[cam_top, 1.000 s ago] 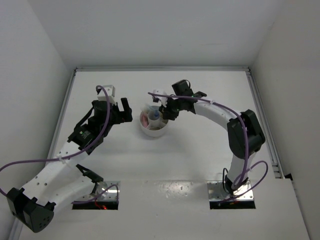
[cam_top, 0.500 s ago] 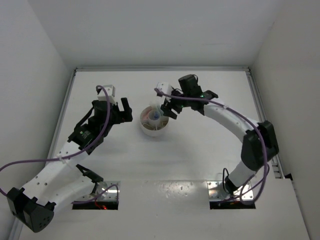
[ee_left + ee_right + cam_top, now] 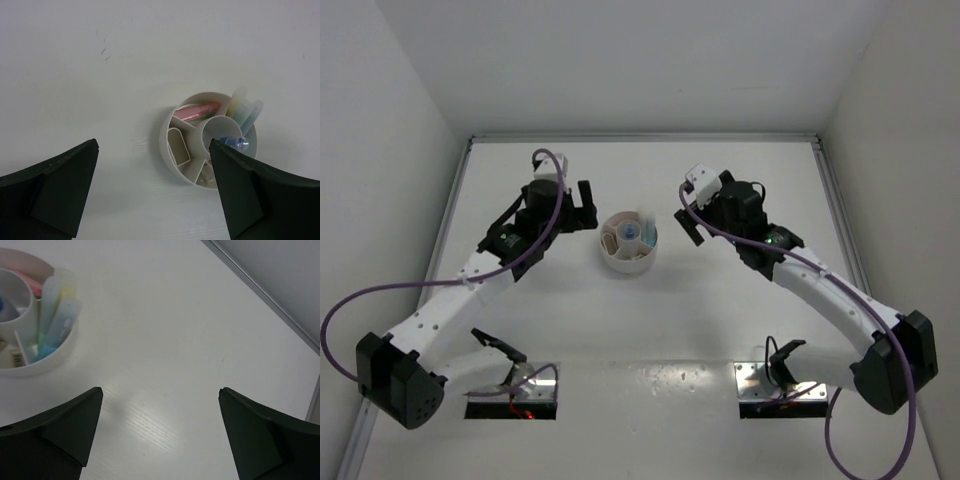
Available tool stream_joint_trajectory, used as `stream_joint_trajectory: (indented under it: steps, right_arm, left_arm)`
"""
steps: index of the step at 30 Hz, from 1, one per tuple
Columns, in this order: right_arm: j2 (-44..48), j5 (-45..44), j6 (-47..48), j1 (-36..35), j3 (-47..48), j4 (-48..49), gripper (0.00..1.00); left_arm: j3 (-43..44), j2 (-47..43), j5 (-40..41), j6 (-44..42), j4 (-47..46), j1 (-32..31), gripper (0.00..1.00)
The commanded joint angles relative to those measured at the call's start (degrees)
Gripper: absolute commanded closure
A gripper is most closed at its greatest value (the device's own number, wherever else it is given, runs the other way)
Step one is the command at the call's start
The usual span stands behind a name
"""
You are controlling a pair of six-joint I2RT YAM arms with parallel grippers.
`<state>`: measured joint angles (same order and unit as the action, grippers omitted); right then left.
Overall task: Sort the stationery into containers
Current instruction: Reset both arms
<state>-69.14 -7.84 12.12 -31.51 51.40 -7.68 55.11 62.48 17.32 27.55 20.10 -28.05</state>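
The round white container [image 3: 628,258] stands mid-table with stationery in its compartments. In the left wrist view its rim [image 3: 167,146] surrounds a pink piece [image 3: 198,112], a beige piece [image 3: 179,146], a yellow piece [image 3: 236,103], a white-blue piece [image 3: 253,114] and a blue-capped piece [image 3: 233,142] in the centre cup. My left gripper [image 3: 586,207] [image 3: 153,145] is open just left of the tub, holding nothing. My right gripper [image 3: 686,227] [image 3: 160,390] is open and empty to the tub's right, over bare table. The right wrist view catches the tub's rim [image 3: 56,358] at far left.
White walls enclose the table on three sides. A metal rail [image 3: 265,295] runs along the far right edge of the table. Both arm bases [image 3: 510,390] sit at the near edge.
My right gripper opened above the tub and drew back to its right. The left arm swung toward the back and closer to the tub's left side.
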Motion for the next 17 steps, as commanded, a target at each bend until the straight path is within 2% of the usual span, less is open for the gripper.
stream_joint_trajectory:
  steps: [1,5,11,17]
  right_arm:
    - [2.52,-9.47,-3.93,0.74,0.54,3.3,0.0]
    - [3.93,-13.6,-5.35,1.79,1.07,3.28,0.0]
    - [3.93,-13.44,-8.24,2.41,-1.12,4.43,0.0]
    - [4.46,-14.22,-8.52,2.41,-2.44,6.36,0.0]
  left_arm:
    - [3.33,3.43,-0.81,-1.7,-2.17,0.63,0.0]
    - [3.33,4.93,-1.68,-4.08,-0.06,2.39,0.0]
    - [-1.14,-3.84,-1.15,-5.93,-2.95,2.39,0.0]
    - [-2.29,-5.17,-1.15,-6.46,-4.01,2.39,0.0]
